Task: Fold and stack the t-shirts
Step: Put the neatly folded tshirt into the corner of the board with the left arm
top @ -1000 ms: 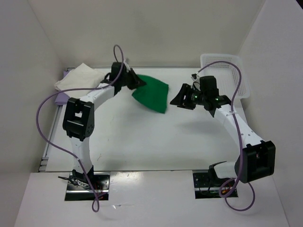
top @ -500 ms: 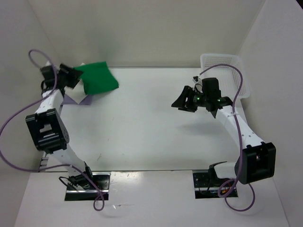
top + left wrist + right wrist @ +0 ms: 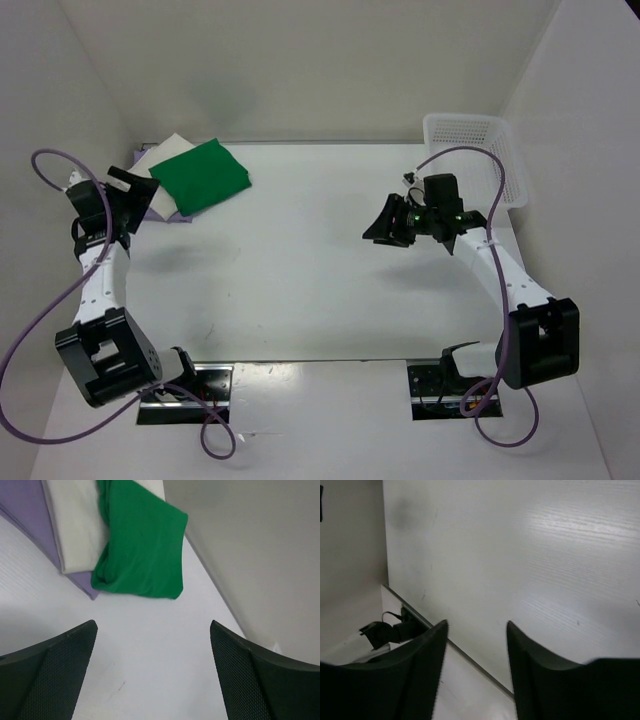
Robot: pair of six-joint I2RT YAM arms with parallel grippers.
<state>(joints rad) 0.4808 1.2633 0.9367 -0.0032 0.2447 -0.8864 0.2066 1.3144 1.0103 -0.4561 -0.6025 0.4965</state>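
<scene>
1. Far left: the left gripper point(image 3: 152, 629) hovers over the left side of the table point(image 3: 300, 290). Its jaws are spread wide with nothing between them, and its fingers point at the pile in the back-left corner. The empty, open stance near the pile suggests the gripper's part in placing is done.
2. Back-left corner: all 3 t-shirts lie in 1 stack against the wall.
   - The lavender t-shirt point(image 3: 22, 510) lies at the bottom, showing along the pile's edges.
   - The cream-white t-shirt point(image 3: 77, 527) is folded on top of it.
   - The green t-shirt point(image 3: 142, 550) is uppermost and touches both.
3. The green shirt sits askew, its right part hanging past the 2 below and resting on the table. It looks like a loose, soft fold rather than a squared one. By that showing the stacking seems essentially complete, and only a nudge to square the top layer could remain.
4. Right of centre: the right gripper point(image 3: 476, 630) hangs above the table's right half, well apart from the pile. Its jaws are parted and grip nothing, and its wrist camera shows only bare tabletop toward the near edge. It appears parked there to keep out of the other arm's way.
5. Back-right corner: a white plastic lattice basket point(image 3: 465, 119) stands behind the right arm. No shirt shows inside it from overhead.
</scene>
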